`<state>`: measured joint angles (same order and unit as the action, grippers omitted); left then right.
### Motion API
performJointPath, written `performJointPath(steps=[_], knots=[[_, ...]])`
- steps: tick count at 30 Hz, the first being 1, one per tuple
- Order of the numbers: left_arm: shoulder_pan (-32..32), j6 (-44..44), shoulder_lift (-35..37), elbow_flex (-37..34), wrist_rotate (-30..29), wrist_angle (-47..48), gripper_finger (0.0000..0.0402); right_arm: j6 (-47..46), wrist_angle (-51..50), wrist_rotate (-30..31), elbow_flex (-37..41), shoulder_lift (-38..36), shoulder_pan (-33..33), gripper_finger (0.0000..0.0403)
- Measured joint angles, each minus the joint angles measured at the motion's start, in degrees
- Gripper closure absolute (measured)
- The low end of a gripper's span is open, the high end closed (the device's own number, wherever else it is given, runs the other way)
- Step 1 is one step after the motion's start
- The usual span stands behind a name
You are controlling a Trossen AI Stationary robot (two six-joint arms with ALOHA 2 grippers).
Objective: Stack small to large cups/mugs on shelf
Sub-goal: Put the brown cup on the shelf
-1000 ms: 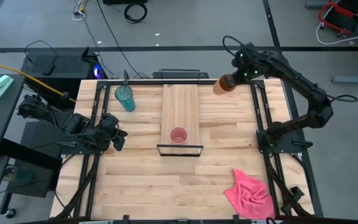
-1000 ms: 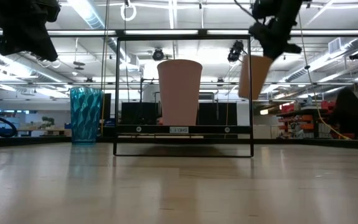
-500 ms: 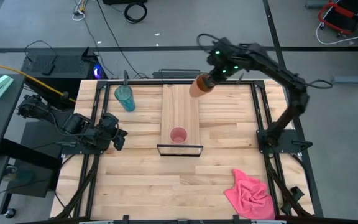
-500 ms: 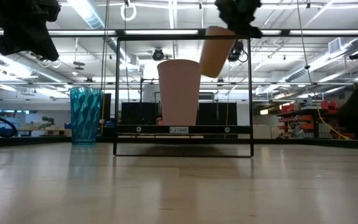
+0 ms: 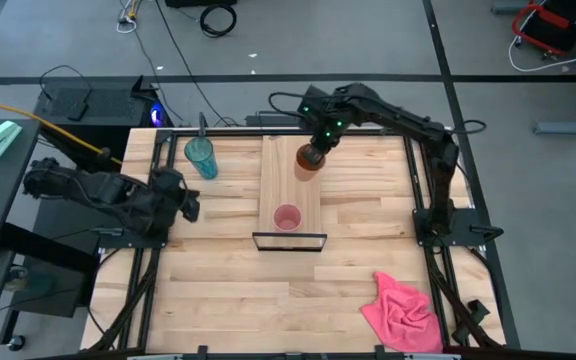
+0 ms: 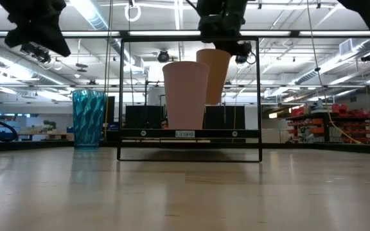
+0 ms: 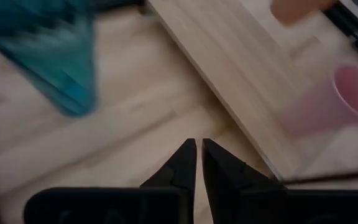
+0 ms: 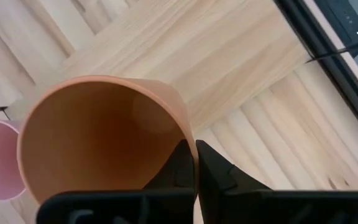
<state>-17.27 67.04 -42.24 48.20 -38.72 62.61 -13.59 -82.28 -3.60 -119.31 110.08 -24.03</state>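
The small pink cup [image 5: 287,217] stands upright on the near end of the light-wood shelf [image 5: 290,185]; it also shows in the low view [image 6: 185,96]. My right gripper [image 5: 315,150] is shut on the orange-brown cup [image 5: 310,158] above the shelf's far part, behind the pink cup in the low view [image 6: 214,74]. The teal tumbler [image 5: 201,157] stands on its base on the table at the far left. My left gripper [image 5: 182,200] hangs shut and empty above the table's left side, apart from every cup. My right gripper holds the orange-brown cup by its rim wall [image 8: 187,140], one finger inside the cup and one outside. The fingers come from above, pointing down. The cup hangs nearly upright, mouth up, its base [image 6: 213,101] clear above the shelf.
The shelf's thin black frame [image 5: 289,241] stands at its near end and rises as a tall rectangle in the low view [image 6: 119,96]. A crumpled pink cloth [image 5: 401,312] lies at the table's near right corner.
My right gripper has carried the orange-brown cup from over the table's far right edge toward the left, and it now hangs above the shelf's far part. The cup was tipped half a second ago and is now nearly upright and lower. My left gripper has shifted slightly toward the far edge.
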Motion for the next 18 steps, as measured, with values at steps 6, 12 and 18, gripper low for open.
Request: performJointPath(steps=[6,12,18], knots=[[10.1,-7.1,0.0,9.8,-0.2,8.2,0.0370,0.3,0.4,-0.1,0.0,1.5,0.6,0.0400],[21.7,-17.2,-0.1,20.5,1.8,12.3,0.0344,0.3,1.2,-0.6,0.0,2.6,0.7,0.0400],[35.0,-27.2,-2.0,27.6,8.0,12.7,0.0311,0.7,3.0,-1.2,0.0,3.3,0.9,0.0400]])
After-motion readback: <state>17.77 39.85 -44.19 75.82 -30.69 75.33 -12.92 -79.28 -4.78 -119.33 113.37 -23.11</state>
